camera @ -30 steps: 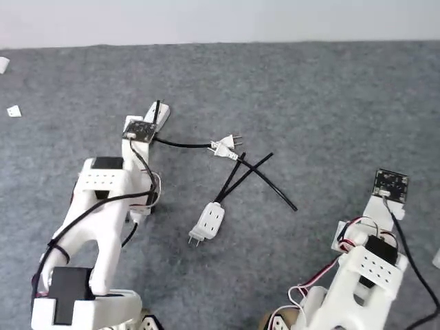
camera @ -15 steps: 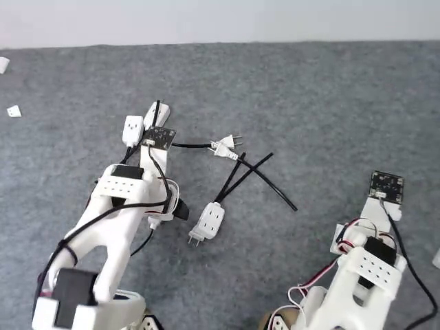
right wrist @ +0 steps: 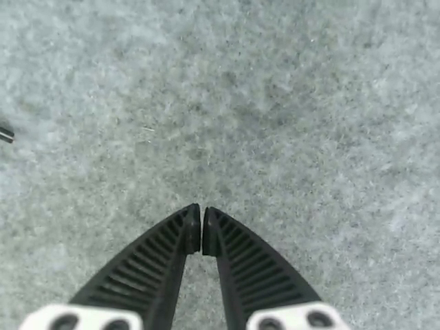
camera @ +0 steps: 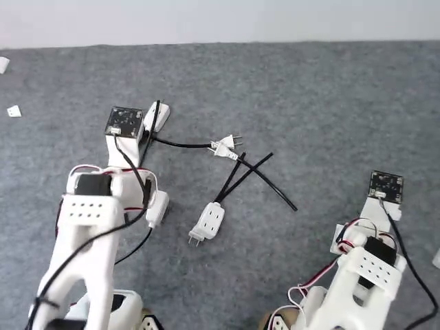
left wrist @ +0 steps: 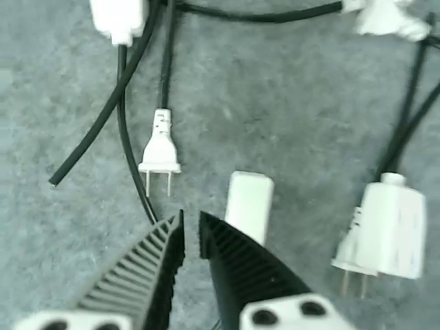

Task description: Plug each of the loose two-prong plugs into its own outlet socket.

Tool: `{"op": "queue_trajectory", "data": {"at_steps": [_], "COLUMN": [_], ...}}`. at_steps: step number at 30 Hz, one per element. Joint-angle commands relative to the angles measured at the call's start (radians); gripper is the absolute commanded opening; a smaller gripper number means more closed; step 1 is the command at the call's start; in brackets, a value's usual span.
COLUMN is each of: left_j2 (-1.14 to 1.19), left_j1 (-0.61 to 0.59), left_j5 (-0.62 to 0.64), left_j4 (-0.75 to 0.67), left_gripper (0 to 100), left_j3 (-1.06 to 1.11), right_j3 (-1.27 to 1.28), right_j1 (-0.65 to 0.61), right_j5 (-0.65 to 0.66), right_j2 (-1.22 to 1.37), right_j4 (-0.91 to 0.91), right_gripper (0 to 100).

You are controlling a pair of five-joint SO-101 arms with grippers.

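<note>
The left gripper (left wrist: 191, 220) hangs over the left half of the grey carpet (camera: 330, 103). A loose two-prong plug (left wrist: 160, 152) lies just ahead of its tips, prongs pointing back at it, and a white block (left wrist: 249, 203) lies just beside them. Its fingers (left wrist: 155, 254) are all but closed, with a thin slit between them, and they hold and touch nothing.

Picking up this plug looks to be the step in hand. Done well, the fingers would spread wide before coming down, then close across the plug's white body behind the prongs, clear of the black cord, leaving the prongs free for a socket.

A second plug (camera: 225, 146) lies near the carpet's middle. A white outlet tap (camera: 210, 221) lies toward the near edge. The right gripper (right wrist: 201, 212), closed tip to tip on nothing, sits above bare carpet by the right edge.
</note>
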Motion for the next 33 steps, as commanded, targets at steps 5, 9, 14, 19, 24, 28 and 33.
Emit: {"op": "queue_trajectory", "data": {"at_steps": [5,9,14,19,24,28,33], "left_j2": [0.319,0.42,0.41,0.319,0.235,0.261,0.275], "left_j1": [-0.008,-0.006,0.058,0.149,0.261,0.331,0.313], "left_j5": [0.104,0.117,0.118,0.172,0.19,0.239,0.238], "left_j4": [-0.137,-0.126,-0.075,-0.075,-0.078,-0.109,-0.11], "left_gripper": [1,1,1,1,1,1,1], "left_j3": [-0.071,-0.124,-0.128,-0.087,-0.013,0.053,0.03], "right_j3": [-0.008,-0.008,-0.008,-0.008,-0.008,-0.008,-0.008], "right_j1": [-0.008,-0.008,-0.008,-0.008,-0.01,-0.01,-0.01], "right_j5": [0.011,0.011,0.011,0.011,0.011,0.011,0.011], "right_j2": [-0.015,-0.015,-0.015,-0.015,-0.016,-0.016,-0.018], "right_j4": [-0.016,-0.016,-0.018,-0.019,-0.021,-0.021,-0.021], "right_gripper": [0.9,0.9,0.9,0.9,0.9,0.9,0.9]}}
